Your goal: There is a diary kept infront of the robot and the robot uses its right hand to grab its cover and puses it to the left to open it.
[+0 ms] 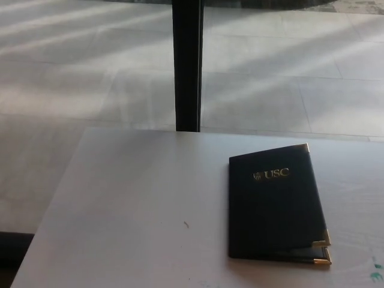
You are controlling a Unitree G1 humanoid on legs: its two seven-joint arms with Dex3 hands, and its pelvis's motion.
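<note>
A dark navy diary (275,204) lies on the white table (132,204), right of the middle. Its cover bears gold "USC" lettering (272,174) and gold corner caps. The cover is down, with its near right corner (321,242) lifted slightly off the pages below. Neither of my hands shows in the head view.
A black vertical post (187,63) stands behind the table's far edge. Beyond it is a pale tiled floor (72,78) with light streaks. The table's left edge runs diagonally at picture left. A small green mark (376,275) sits at the table's right near corner.
</note>
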